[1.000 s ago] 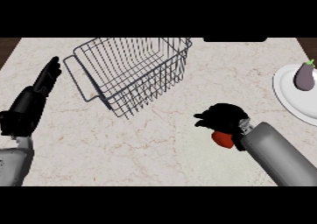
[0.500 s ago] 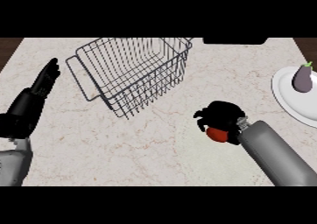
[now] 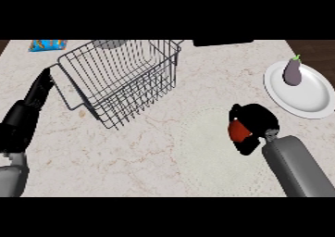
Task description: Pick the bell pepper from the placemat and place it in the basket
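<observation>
Marbled counter [image 3: 163, 159] bears a wire basket [image 3: 107, 121]; right hand [image 3: 260, 118] clasps the bell pepper [image 3: 237, 131], left hand [image 3: 32, 98] open.

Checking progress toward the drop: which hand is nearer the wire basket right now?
Left. The left hand rests open just left of the basket. The right hand, curled round the bell pepper, is off to the basket's right and nearer the robot.
</observation>
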You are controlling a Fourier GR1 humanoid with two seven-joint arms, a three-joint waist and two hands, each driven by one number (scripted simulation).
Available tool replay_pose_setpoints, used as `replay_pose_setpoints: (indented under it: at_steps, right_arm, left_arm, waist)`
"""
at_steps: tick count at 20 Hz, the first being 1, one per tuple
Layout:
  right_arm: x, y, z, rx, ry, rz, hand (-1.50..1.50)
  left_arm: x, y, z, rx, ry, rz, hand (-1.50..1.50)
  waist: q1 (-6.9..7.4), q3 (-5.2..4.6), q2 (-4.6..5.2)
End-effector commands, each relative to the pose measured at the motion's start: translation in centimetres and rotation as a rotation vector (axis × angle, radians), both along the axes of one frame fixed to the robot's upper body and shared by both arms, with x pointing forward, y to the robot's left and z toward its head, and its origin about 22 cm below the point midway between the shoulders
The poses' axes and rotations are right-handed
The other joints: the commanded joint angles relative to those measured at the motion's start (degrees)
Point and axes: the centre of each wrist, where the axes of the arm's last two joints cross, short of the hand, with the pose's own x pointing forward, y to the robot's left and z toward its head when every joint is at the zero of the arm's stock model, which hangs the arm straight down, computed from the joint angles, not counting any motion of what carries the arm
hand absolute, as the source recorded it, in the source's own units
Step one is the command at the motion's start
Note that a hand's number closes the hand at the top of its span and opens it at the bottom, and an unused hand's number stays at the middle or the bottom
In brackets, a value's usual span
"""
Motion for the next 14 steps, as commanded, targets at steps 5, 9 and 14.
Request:
replay_pose_setpoints:
  at_steps: [5,9,14]
  right_arm:
    - [-1.8,-2.0,0.2,-0.023,-0.255,-0.795,1.50]
    - [-1.4,2.4,6.1,0.191,-0.611,-0.957,1.50]
    - [-4.0,5.4,14.0,0.523,-0.931,-0.948,1.50]
  left_arm:
    - [-1.0,1.6,-0.3,-0.001,0.020,0.075,0.00]
    - [-0.9,0.7,-0.4,-0.010,0.014,0.033,0.00]
    - [-1.1,0.1,-0.5,0.006,0.007,-0.015,0.00]
  waist:
    - [-2.62,-0.07,-0.47]
    - [-0.40,-0.01,-0.18]
    - [2.79,0.14,0.28]
